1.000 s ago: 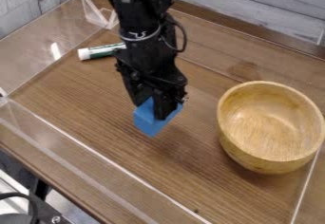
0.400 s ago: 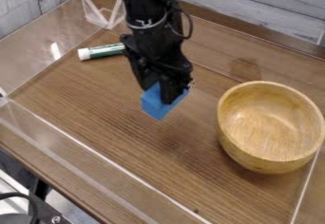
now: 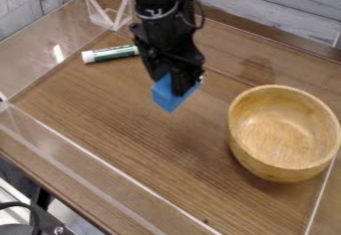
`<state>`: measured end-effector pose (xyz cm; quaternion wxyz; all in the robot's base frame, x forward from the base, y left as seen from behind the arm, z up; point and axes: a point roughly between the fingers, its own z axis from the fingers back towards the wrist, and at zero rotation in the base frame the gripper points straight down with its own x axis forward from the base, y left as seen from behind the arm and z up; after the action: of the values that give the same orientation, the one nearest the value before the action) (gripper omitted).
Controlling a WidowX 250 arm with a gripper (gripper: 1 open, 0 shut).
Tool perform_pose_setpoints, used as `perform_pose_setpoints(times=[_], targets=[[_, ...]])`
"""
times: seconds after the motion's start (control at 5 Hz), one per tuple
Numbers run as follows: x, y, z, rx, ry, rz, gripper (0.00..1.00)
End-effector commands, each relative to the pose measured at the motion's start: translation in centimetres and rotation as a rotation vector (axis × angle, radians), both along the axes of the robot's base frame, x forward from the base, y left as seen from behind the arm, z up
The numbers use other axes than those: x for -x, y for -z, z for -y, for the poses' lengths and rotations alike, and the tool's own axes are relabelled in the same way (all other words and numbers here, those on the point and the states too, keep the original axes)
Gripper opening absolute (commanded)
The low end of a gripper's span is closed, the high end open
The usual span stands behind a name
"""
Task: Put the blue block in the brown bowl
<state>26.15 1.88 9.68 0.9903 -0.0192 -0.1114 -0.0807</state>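
While my gripper is clamped on the blue block, holding it clear of the table and left of the brown bowl, a loose pinch could let it slip or hit the thick rim. Nothing lies in that bowl; a marker rests behind.

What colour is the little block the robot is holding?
Bright blue. The block shows clearly in the camera view, pinched in the gripper above the table.
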Motion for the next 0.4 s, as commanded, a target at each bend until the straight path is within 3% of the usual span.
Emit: perform_pose_setpoints(times=[0.0, 0.2], targets=[[-1.81, -2.01, -0.76, -0.025, 0.001, 0.092, 0.00], [-2.78, -2.91, -1.41, -0.041, 0.018, 0.144, 0.00]])
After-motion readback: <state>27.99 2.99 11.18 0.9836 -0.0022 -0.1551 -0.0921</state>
